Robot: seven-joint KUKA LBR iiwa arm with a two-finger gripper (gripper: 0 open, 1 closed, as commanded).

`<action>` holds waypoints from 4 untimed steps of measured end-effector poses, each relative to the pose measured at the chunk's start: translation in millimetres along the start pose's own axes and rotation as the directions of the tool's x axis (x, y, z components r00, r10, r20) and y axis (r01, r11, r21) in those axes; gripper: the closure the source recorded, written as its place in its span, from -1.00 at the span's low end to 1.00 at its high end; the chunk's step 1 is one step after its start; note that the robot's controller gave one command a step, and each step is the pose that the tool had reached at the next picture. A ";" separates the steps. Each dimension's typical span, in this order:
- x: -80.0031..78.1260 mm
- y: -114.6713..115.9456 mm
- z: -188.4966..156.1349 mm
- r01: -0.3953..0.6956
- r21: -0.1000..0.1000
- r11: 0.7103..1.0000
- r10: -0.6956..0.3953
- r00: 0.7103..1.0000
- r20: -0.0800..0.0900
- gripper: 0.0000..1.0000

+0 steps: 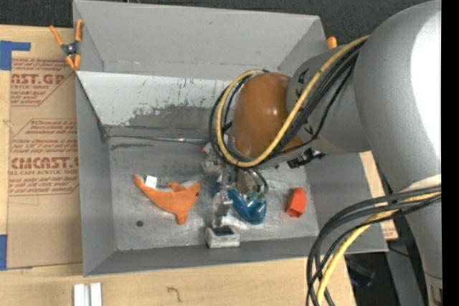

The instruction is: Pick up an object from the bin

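My gripper (pixel 224 203) reaches down into the front middle of the bin, under the arm's orange dome. A small blue rounded thing (pixel 252 211) lies right beside it, touching or nearly touching its right side. To its left, an orange fish-shaped soft toy (pixel 174 198) with a white tag lies flat on the bin floor. A small grey metal piece (pixel 222 238) rests just in front of the gripper by the front wall.
A small orange-red block (pixel 295 203) lies on the floor to the right of the blue thing. The arm and its yellow and black cables cover the bin's right back part. The sloped back wall rises behind.
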State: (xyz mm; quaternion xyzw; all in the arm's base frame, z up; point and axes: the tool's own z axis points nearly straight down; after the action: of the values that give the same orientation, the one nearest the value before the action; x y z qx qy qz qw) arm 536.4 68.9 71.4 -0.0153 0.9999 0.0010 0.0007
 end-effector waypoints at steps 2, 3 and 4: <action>6.3 8.7 -0.6 -0.060 0.003 0.998 0.060 0.998 0.008 -1.00; 15.0 48.3 -3.0 -0.097 0.001 0.995 0.097 0.995 0.012 -1.00; 18.0 91.0 -2.6 -0.147 -0.001 0.989 0.147 0.989 0.000 1.00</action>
State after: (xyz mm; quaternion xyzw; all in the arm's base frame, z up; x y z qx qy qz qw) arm 515.6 159.3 74.3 0.0584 0.9983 0.0018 0.0009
